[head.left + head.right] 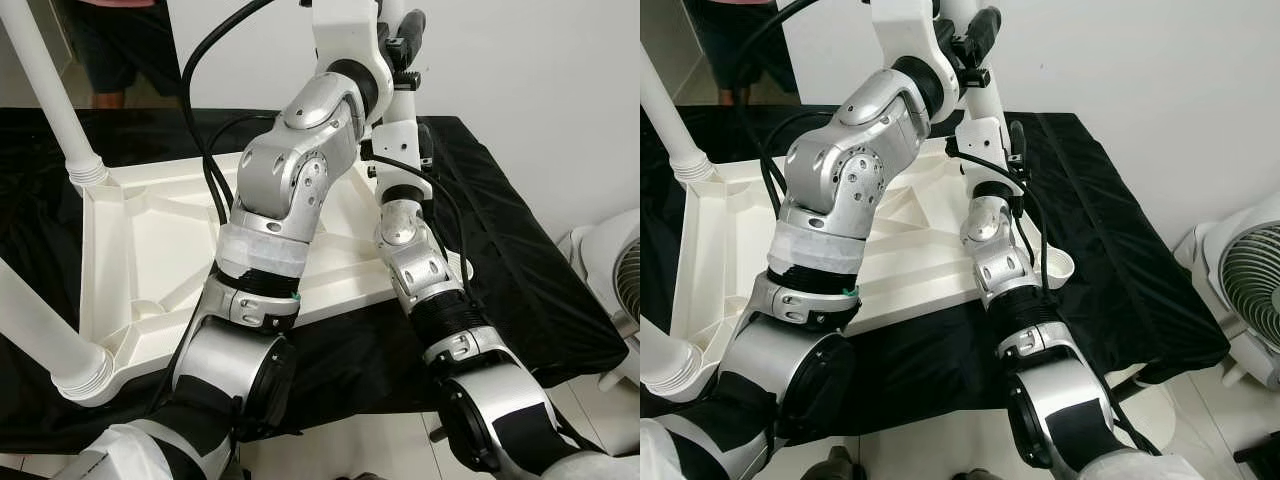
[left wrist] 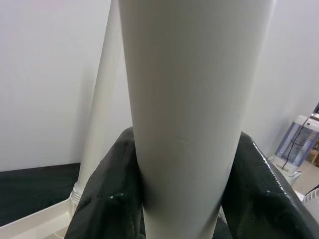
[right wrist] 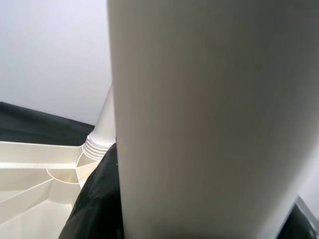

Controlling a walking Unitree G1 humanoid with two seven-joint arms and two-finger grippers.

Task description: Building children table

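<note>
A white plastic tabletop [image 1: 150, 250] lies upside down on a black-covered table. Two white legs stand in its left corners, one at the far corner [image 1: 55, 100] and one at the near corner [image 1: 35, 335]. Both arms reach up over the top's right side. My left gripper [image 2: 184, 211] is shut on a thick white table leg [image 2: 189, 109], which sits between its black fingers [image 2: 107, 199]. My right gripper [image 3: 199, 216] is shut on the same kind of leg [image 3: 199, 114], very close to the lens. A round empty socket [image 1: 1060, 266] shows at the tabletop's near right corner.
A person in dark shorts [image 1: 120, 50] stands beyond the table's far left. A white fan [image 1: 1250, 290] stands on the floor to the right. The black cloth [image 1: 520, 260] ends at the table's right and near edges. A white wall is behind.
</note>
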